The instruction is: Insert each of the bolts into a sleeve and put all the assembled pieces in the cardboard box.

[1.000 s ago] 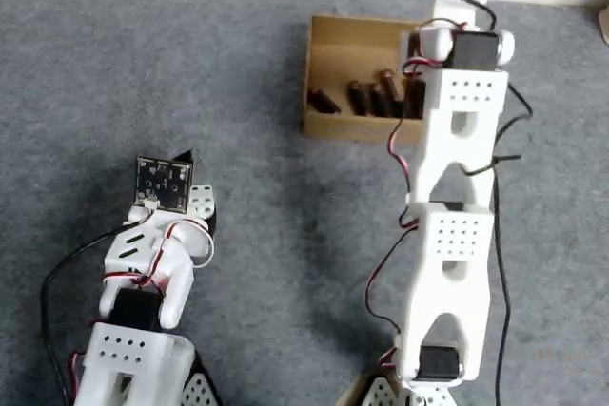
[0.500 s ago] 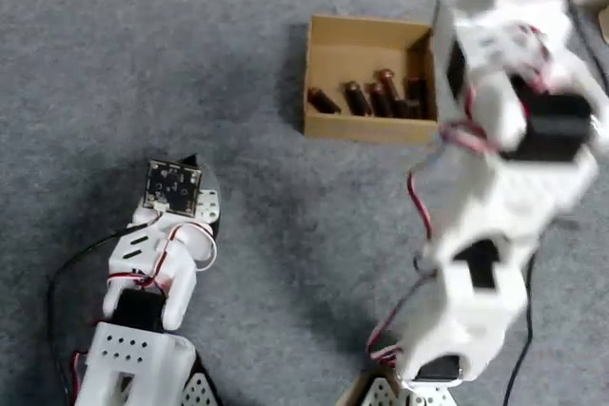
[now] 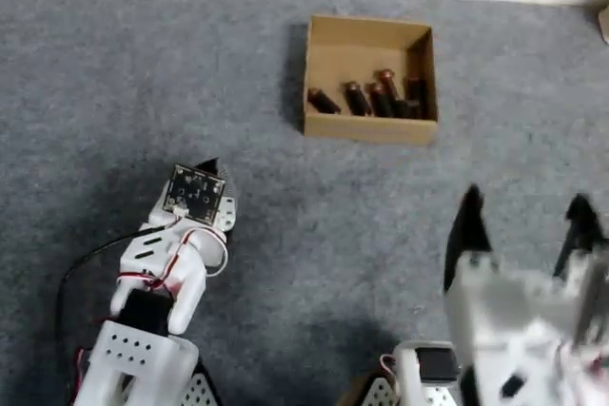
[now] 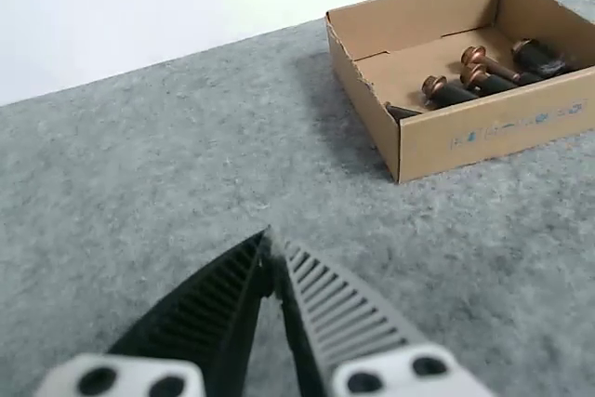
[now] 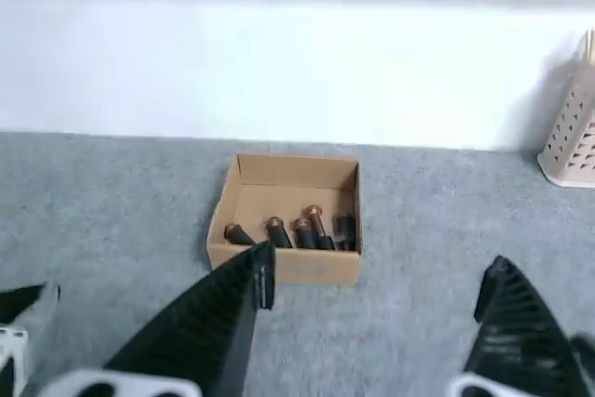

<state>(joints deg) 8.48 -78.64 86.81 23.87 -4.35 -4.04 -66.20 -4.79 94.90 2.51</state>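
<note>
The cardboard box (image 3: 369,69) sits at the back of the grey mat and holds several bolts in dark sleeves (image 3: 366,99), lying side by side. The same box (image 4: 456,67) and its bolt assemblies (image 4: 474,73) appear in the left wrist view, and the box (image 5: 286,220) also in the right wrist view. My left gripper (image 3: 206,171) rests low over the mat at the front left, shut and empty, its fingertips (image 4: 269,246) together. My right gripper (image 3: 523,211) is raised at the front right, open wide with nothing between its fingers (image 5: 379,276).
A pale perforated holder (image 5: 572,137) stands against the wall at the far right. Grey mat (image 3: 143,73) spreads around the box and between the arms. A white wall (image 5: 279,53) runs behind the table.
The right arm has pulled back from over the box to the front right and risen, gripper open. The left gripper has shifted slightly right and toward the front.
</note>
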